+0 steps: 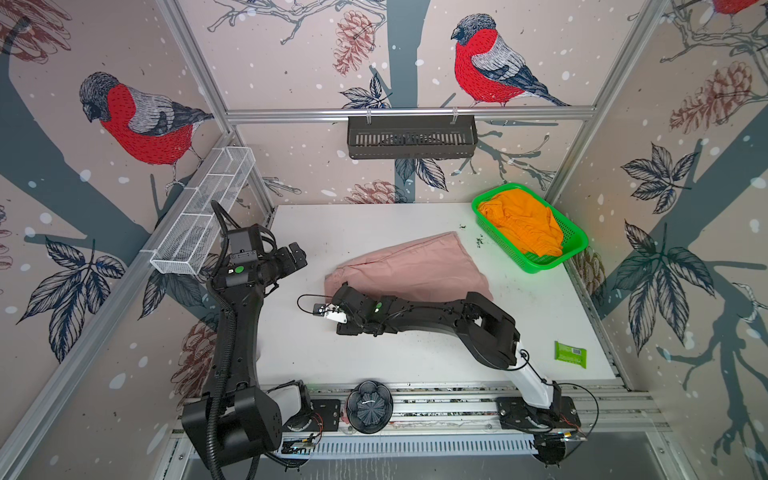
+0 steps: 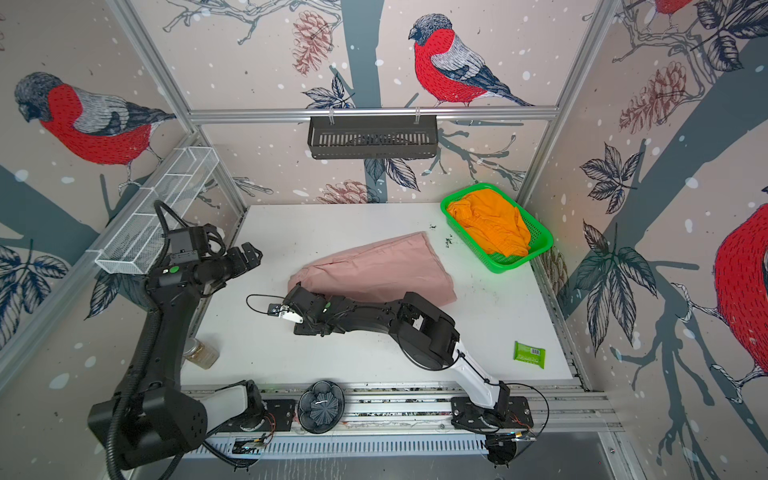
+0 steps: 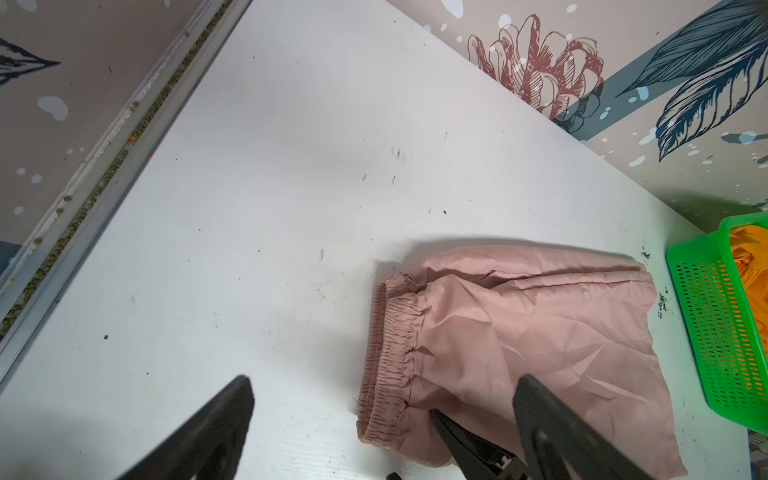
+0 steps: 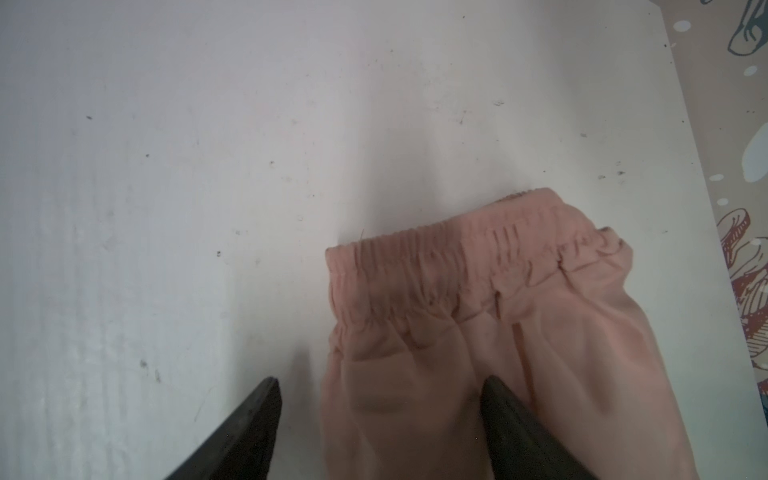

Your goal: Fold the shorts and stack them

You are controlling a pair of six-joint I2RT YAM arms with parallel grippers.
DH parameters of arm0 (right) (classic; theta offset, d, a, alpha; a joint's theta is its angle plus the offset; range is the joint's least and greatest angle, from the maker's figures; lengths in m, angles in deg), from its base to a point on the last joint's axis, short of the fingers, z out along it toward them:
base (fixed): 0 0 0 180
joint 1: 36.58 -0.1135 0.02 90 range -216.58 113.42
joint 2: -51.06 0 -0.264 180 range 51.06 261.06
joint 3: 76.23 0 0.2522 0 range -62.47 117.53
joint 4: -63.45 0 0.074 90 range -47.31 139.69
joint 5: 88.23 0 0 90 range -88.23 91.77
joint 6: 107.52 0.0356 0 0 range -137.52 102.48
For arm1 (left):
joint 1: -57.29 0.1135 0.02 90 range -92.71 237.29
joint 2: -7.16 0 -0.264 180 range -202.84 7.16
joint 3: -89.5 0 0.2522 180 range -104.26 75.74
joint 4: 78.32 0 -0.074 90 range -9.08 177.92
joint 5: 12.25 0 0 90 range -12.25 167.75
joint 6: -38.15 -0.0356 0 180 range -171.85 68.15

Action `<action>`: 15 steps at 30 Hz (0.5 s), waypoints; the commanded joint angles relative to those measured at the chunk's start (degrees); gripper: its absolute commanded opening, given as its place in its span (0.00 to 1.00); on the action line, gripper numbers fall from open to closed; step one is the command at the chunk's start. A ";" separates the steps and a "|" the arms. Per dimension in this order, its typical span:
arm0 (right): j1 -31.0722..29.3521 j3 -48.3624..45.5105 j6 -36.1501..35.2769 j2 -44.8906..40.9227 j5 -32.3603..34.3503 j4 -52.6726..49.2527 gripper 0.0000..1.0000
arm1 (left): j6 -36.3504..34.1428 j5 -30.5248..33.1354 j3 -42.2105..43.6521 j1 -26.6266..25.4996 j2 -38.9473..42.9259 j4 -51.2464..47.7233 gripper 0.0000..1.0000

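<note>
Pink cloth fills the middle of the white surface (image 1: 374,357): the pink shorts (image 1: 415,266) lie flat there, with the gathered waistband at the end nearer the left arm and the leg hems pointing toward the far right corner. In the left wrist view the waistband shows two layers, one on the other, so the shorts look doubled over along their length, with shallow creases across the top.

The orange shorts (image 1: 523,224) sit bunched in a green basket (image 1: 540,266) in the far right corner of the surface, well apart from the pink pair. They are crumpled, not folded, and rise slightly above the rim.

The right arm reaches across the middle, and the right tool (image 4: 379,380) hangs low at the near corner of the pink waistband. Its jaws are apart. In the right wrist view one fingertip (image 4: 494,390) stands over the pink cloth just behind the waistband, and the other stands over bare surface beside the edge of the shorts. No cloth is pinched between them.

The left tool (image 1: 297,255) is raised over the left side of the surface, clear of both shorts. Its jaws are spread wide with nothing between them.

A green snack wrapper (image 1: 570,354) lies near the right front edge. A dark flower-shaped dish (image 1: 369,405) sits on the rail at the front, between the two arm bases. In a top view a small jar (image 2: 201,353) stands by the left arm. A black slotted shelf (image 1: 411,137) hangs on the back wall, and a white wire rack (image 1: 203,216) hangs on the left wall.
</note>
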 commanded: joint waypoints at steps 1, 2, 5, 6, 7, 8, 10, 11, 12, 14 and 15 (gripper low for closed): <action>-0.19 0.52 -3.37 1.56 5.54 2.85 0.78 | 0.19 -0.93 2.18 0.15 0.86 0.87 0.98; -0.20 0.31 -3.98 1.84 5.94 3.34 0.78 | 0.35 -0.69 2.91 0.24 1.05 1.01 0.98; -0.29 -0.67 -4.63 2.70 7.84 5.47 0.78 | 0.79 -0.64 4.74 0.33 1.21 1.33 0.98; -0.29 -0.94 -4.65 2.95 8.44 6.19 0.78 | 0.97 -0.76 5.17 0.33 1.19 1.66 0.98; -0.29 -1.32 -4.63 3.16 8.92 7.00 0.78 | 1.22 -0.83 5.52 0.33 1.19 1.86 0.98; -0.20 -1.49 -4.48 3.27 9.05 7.74 0.77 | 1.68 -0.65 5.83 0.33 1.22 2.10 0.98; 0.10 -1.81 -3.67 3.16 8.48 8.61 0.72 | 2.85 -0.92 6.93 0.42 1.47 3.02 0.98; 0.40 -1.78 -3.00 2.90 7.27 8.63 0.65 | 3.84 -1.42 7.64 0.42 1.75 3.89 0.98; 0.65 -1.79 -2.19 2.41 5.62 8.58 0.56 | 4.90 -1.97 9.29 0.42 2.17 5.07 0.98; 1.25 -2.92 0.20 0.95 1.67 9.36 0.33 | 7.47 -2.98 11.90 0.42 2.89 7.46 0.98; 1.74 -3.93 1.83 -0.08 -0.53 10.07 0.24 | 8.75 -3.99 13.17 0.42 3.31 8.57 0.98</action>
